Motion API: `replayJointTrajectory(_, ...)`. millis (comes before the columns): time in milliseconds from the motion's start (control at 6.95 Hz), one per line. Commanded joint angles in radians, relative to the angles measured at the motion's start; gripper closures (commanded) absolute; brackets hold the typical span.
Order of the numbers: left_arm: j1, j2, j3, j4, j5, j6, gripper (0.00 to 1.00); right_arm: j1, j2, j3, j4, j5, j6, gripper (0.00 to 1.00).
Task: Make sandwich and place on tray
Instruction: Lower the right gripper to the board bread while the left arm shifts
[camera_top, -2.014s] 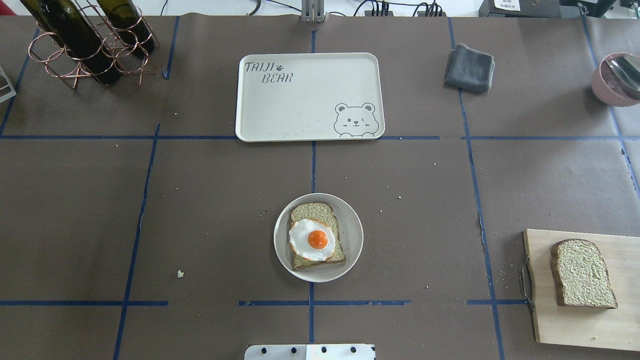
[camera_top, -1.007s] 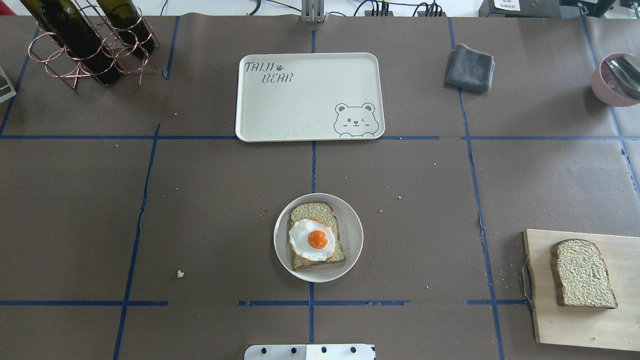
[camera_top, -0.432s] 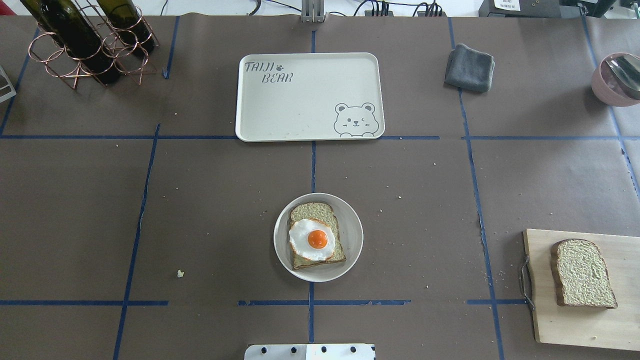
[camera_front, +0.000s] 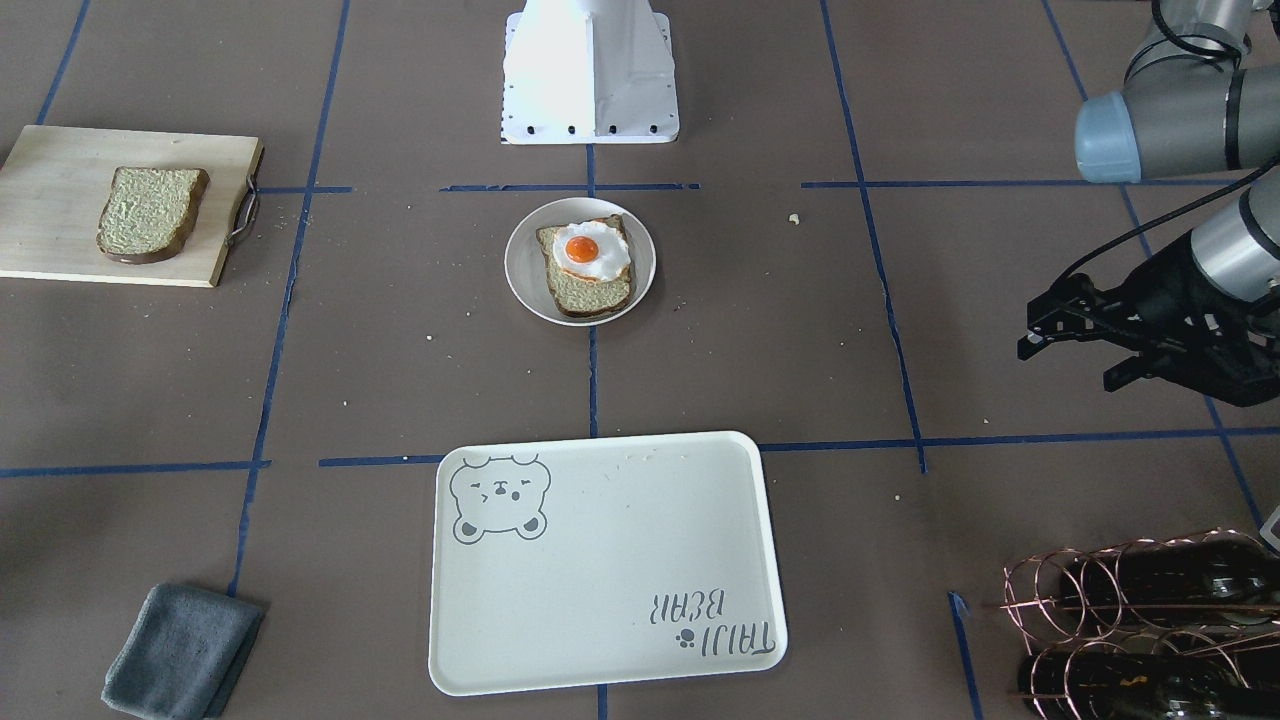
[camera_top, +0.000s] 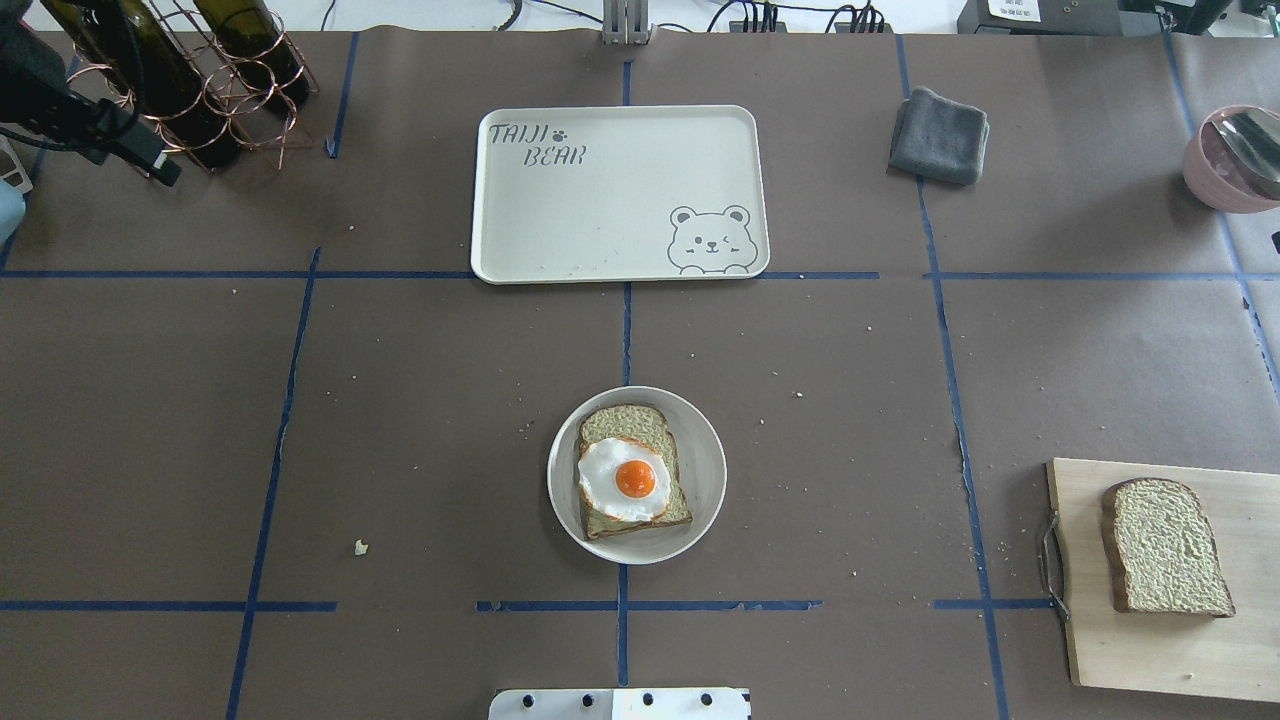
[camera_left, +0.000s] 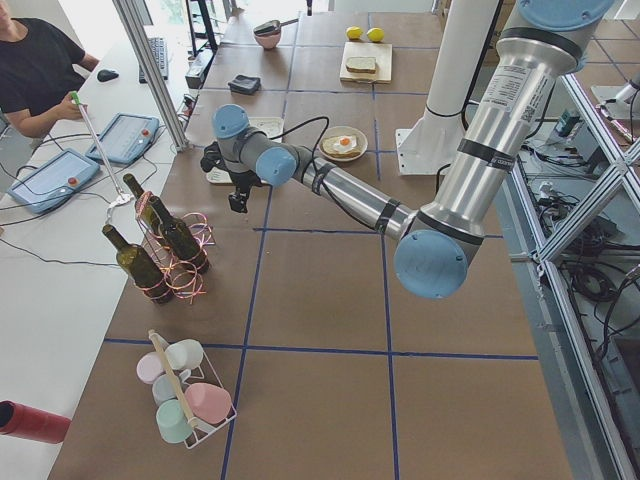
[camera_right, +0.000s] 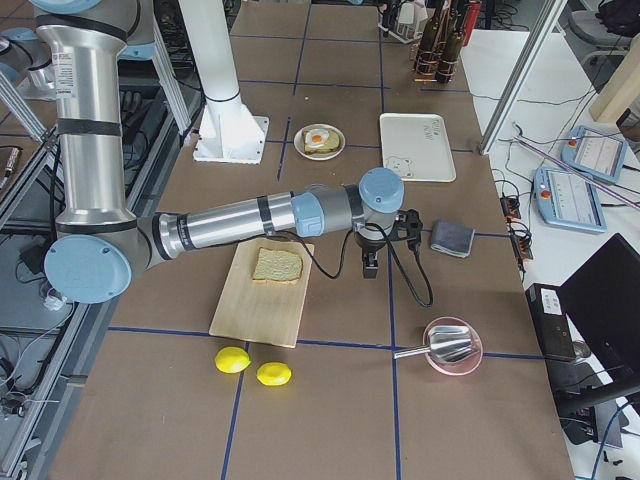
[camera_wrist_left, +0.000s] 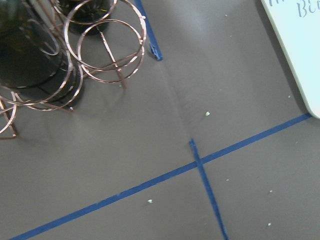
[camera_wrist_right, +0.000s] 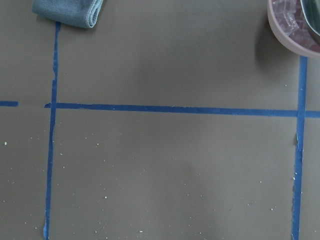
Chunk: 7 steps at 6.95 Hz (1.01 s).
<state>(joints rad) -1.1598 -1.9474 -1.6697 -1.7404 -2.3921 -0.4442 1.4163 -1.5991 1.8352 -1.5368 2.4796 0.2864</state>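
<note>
Brown paper table (camera_top: 400, 400), blue tape grid. Near centre, the plate (camera_top: 700, 440) holds one slice (camera_top: 625, 425) with the egg (camera_top: 625, 480) on top. We judge the sandwich half built. The second slice (camera_top: 1165, 545) lies flat on the board (camera_top: 1230, 660), near right, well apart. The tray (camera_top: 600, 220) sits far centre, sandwich not on it. The left gripper (camera_front: 1068, 365) hangs far left beside the wine rack (camera_top: 200, 110), jaws apart, holding nothing. The right gripper (camera_right: 370, 262) hangs near the grey cloth, jaws apart, holding nothing. We judge the second slice light and soft, so pinch across the crusts. The plate is stiff: take its rim and keep it level, or the egg slides.
</note>
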Motion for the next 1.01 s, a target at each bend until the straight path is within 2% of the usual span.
replayJointTrajectory(0,0.086,0.001,-0.025,-0.164,0.083,-0.303,0.0,-0.095,-0.176,0.038,0.318,-0.036,0.24,0.0)
replayJointTrajectory(144,0.115,0.001,-0.051,-0.165,0.111,-0.353,0.0,-0.153,-0.258,0.039,0.507,-0.069,0.389,0.0)
replayJointTrajectory(288,0.132,-0.001,-0.068,-0.166,0.111,-0.393,0.0,-0.228,-0.33,0.039,0.635,-0.105,0.478,0.0)
replayJointTrajectory(719,0.155,-0.002,-0.102,-0.168,0.113,-0.458,0.0,-0.512,-0.497,0.041,0.916,-0.287,0.664,0.0)
replayJointTrajectory(863,0.158,-0.002,-0.107,-0.166,0.113,-0.458,0.0,-0.637,-0.505,0.039,0.943,-0.382,0.727,0.0)
